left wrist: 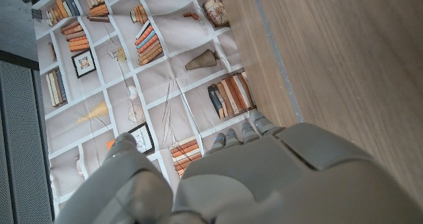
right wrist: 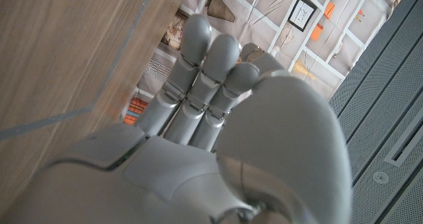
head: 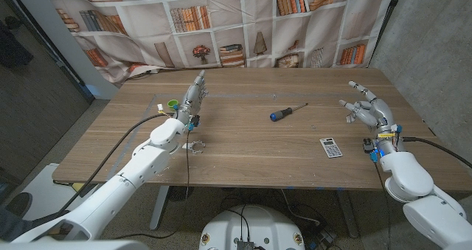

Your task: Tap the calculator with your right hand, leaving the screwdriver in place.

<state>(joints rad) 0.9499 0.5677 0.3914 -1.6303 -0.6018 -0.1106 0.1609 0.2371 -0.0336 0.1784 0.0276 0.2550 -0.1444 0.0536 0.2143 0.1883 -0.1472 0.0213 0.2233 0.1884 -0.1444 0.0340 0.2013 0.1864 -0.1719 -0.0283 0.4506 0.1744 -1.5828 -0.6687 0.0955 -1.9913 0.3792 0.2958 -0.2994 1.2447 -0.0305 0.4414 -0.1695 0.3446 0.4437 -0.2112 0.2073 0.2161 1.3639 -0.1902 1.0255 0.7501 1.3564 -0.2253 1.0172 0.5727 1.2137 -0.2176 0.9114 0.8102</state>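
Fingers (head: pixel 354 102) of the right hand (head: pixel 366 111) are spreading, holding nothing; calculator (head: pixel 330 147) is lying light, likely sliding on the bench (head: pixel 243 147), so tap its keys downward.

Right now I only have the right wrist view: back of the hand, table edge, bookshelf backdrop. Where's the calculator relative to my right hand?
Observer: In the head view the calculator lies on the table, nearer the robot than the right hand and toward the table's middle.
Operator: Hand holding anything?
Observer: No, its fingers are spread apart above the table, holding nothing.
Operator: Screwdriver in my path?
Observer: Probably not. The screwdriver lies farther toward the middle, apart from the calculator.
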